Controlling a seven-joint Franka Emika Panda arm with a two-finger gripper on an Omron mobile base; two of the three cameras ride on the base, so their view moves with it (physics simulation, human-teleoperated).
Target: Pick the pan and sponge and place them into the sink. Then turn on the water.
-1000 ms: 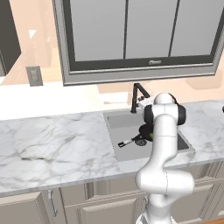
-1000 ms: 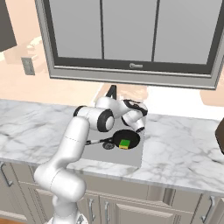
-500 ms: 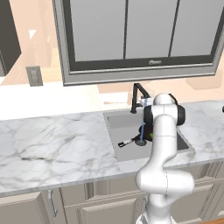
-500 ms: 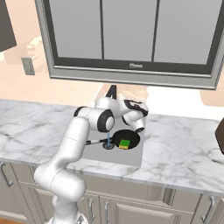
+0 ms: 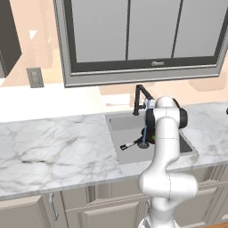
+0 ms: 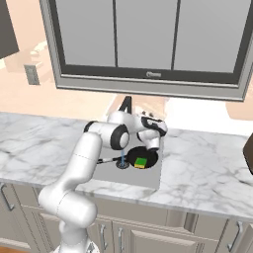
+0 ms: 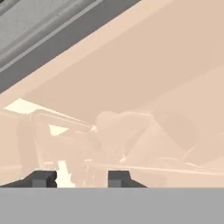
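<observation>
The sink (image 5: 127,127) is set into the white marble counter. In it lies the black pan (image 6: 144,157) with the green sponge (image 6: 141,161) inside the bowl. The pan's handle (image 5: 129,145) points left, and my arm hides its bowl in the left base view. A thin light-blue stream of water (image 5: 144,133) falls from the black faucet (image 5: 139,97) to the drain (image 6: 121,164). My hand hangs above the sink's back right, by the faucet. In the hand view my gripper (image 7: 81,179) faces the beige wall, its fingertips (image 7: 43,178) apart with nothing between them.
Marble countertop (image 5: 58,142) runs left and right (image 6: 207,168) of the sink. A large grey window (image 5: 133,31) hangs above the faucet. A wall outlet (image 5: 34,76) is at the back left. A dark object (image 6: 248,155) sits at the counter's right edge.
The hand has barely shifted beside the faucet. A thin blue stream now shows under the spout. Pan and sponge lie where they were.
</observation>
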